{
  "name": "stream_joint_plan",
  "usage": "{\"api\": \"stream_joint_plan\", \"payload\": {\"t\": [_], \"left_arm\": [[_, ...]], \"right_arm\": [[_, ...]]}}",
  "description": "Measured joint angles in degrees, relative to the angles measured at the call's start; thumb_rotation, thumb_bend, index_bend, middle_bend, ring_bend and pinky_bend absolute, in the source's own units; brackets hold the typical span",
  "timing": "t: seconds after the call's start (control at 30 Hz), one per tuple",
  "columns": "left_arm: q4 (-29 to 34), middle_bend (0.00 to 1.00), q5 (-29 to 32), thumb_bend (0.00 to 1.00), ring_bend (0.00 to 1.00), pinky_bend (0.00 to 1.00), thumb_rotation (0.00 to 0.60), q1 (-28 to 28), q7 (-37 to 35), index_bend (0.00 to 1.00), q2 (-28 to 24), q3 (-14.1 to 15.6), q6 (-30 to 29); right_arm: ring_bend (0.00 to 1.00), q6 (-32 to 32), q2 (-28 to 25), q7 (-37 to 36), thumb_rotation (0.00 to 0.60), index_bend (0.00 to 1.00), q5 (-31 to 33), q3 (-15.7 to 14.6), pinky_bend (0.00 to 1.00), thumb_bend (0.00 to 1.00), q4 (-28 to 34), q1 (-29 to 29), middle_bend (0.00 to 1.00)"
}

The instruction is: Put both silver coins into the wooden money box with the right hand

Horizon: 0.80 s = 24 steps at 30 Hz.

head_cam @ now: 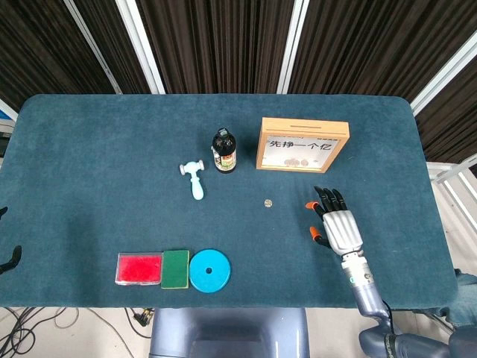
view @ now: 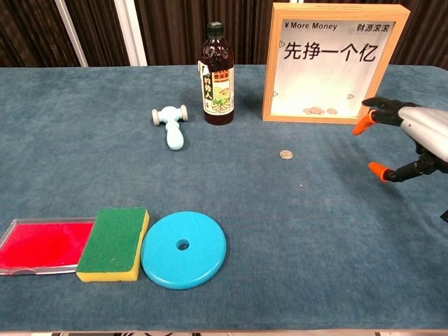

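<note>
Your right hand (head_cam: 337,226) hangs over the blue worktop (head_cam: 89,164) with its fingers apart and nothing between them; the chest view shows the orange-tipped thumb and a finger spread well clear of each other. Your left hand shows only its fingertips, at the left edge of the head view.

One silver coin (head_cam: 268,202) lies flat on the worktop to the left of your hand and slightly beyond its fingertips, apart from them with bare cloth between. The wooden money box (head_cam: 302,144) stands upright ahead of your fingertips and a little to their left, its clear front facing you. Several coins (view: 316,110) already rest on its floor behind the pane; you cannot tell from these views which of them is which.

Farther left of your hand, past the coin, a dark bottle (head_cam: 223,151) stands just beside the box, and a pale blue toy hammer (head_cam: 194,179) lies beyond it. Well to the left and nearer to you than your hand, a blue disc (head_cam: 209,270), a green sponge (head_cam: 175,268) and a red tray (head_cam: 139,268) sit in a row, touching or nearly so.
</note>
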State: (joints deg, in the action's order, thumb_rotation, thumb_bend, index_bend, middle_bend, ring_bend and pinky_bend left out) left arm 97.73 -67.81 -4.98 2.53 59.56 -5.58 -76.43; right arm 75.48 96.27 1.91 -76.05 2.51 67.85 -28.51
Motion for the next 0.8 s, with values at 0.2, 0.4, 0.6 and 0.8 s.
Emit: {"api": "stream_joint_plan", "payload": {"t": [0.2, 0.4, 0.6, 0.8], "left_arm": [[0.2, 0.00, 0.5, 0.40, 0.00, 0.00, 0.600, -0.1, 0.3, 0.10, -0.1, 0.0, 0.2], [0.5, 0.00, 1.0, 0.40, 0.00, 0.00, 0.600, -0.2, 0.5, 0.10, -0.2, 0.0, 0.6], [0.7, 0.00, 1.5, 0.40, 0.00, 0.00, 0.600, -0.2, 0.5, 0.10, -0.5, 0.0, 1.0], [0.9, 0.00, 1.9, 0.40, 0.00, 0.00, 0.600, -0.3, 0.5, 0.10, -0.6, -0.1, 1.4]], "right_arm": [[0.00, -3.9, 2.2, -0.5, 0.600, 0.30, 0.1, 2.1, 0.00, 0.44, -3.4, -1.8, 0.11], [0.00, -7.9, 4.4, -0.2, 0.600, 0.31, 0.3, 4.2, 0.00, 0.44, -6.1, -4.3, 0.11], [0.00, -11.5, 6.9, 0.0, 0.600, 0.34, 0.4, 5.8, 0.00, 0.44, -9.0, -6.9, 0.11], [0.00, -14.8, 8.9, 0.1, 0.600, 0.35, 0.7, 7.3, 0.00, 0.44, -11.5, -9.3, 0.11]]}}
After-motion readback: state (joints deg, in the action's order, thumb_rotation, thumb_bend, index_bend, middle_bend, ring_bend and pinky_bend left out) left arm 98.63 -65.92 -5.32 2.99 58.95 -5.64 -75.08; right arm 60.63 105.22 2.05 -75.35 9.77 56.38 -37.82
